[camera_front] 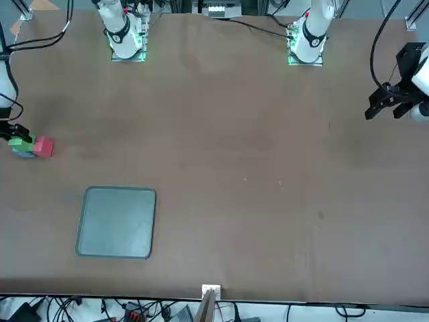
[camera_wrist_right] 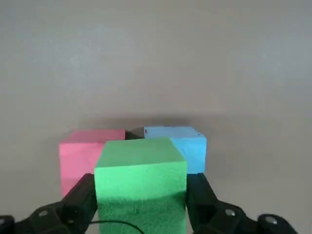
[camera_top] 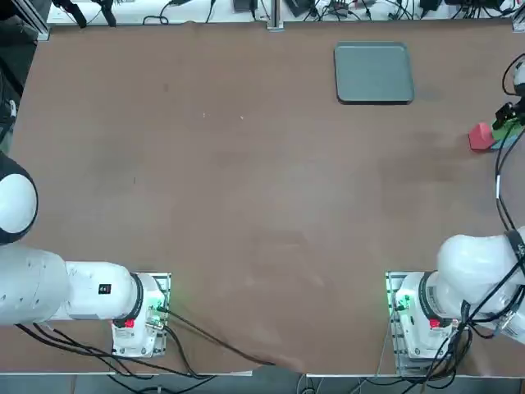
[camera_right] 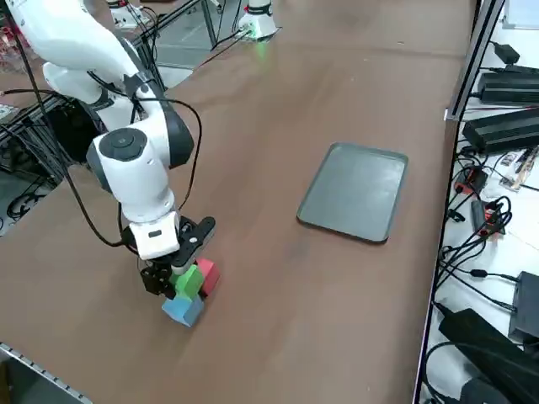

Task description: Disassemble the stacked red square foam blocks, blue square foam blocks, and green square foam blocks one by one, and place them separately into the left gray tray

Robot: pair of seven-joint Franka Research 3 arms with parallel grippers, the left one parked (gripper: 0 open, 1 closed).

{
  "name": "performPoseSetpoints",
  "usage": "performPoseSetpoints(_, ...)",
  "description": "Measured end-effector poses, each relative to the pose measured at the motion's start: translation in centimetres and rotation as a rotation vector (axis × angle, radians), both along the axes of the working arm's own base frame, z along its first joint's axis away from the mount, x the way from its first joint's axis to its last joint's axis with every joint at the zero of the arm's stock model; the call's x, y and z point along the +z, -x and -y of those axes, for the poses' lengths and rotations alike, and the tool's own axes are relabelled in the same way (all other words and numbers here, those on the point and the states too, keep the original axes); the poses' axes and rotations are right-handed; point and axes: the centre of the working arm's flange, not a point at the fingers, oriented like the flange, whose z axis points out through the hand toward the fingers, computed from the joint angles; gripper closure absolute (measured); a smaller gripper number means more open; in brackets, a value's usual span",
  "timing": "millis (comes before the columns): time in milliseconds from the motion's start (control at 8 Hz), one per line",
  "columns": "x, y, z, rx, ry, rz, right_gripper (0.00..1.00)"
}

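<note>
1. See the right end effector (camera_wrist_right: 143, 179) spread wide, with the green block (camera_wrist_right: 141, 187) right in its gap. Looks like a snug fit; cannot tell for sure about touching on both sides.

2. Find the green block on top, bridging the red block (camera_wrist_right: 78, 156) and the blue block (camera_wrist_right: 194, 151). Set down below, one to each side of the end effector's gap, with a small dark space between. Resting on the desk (camera_top: 246, 205), both of them.

3. Mind this most: straddling the green block, one side of the end effector above the red block's side, the other above the blue block's side. No long way to look for, being a cube, so best to go by its flat sides. Seems lined up well with the grip.

4. Next, probably, squeeze straight in on the green block, then lift straight up. Maybe check the height first: too low, and might bump or drag the red or blue block; too high, and might slip off the top edge.

5. After that, go left and farther forward from the end effector to reach the gray tray (camera_top: 374, 72). Well apart from the blocks, with nothing in it. Must lift above the rim before coming down.

6. Just starting, by the look of things: all three blocks still to go in. Leave room in the tray for the other two.
</note>
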Motion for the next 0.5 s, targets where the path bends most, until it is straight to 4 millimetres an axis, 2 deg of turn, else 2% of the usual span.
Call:
performPoseSetpoints(375,-0.42,-0.11,-0.24,0.005,-0.003,0.0,0.0)
performPoseSetpoints(500,-0.4,-0.28,-0.46,0.009,-0.004,0.002,0.04)
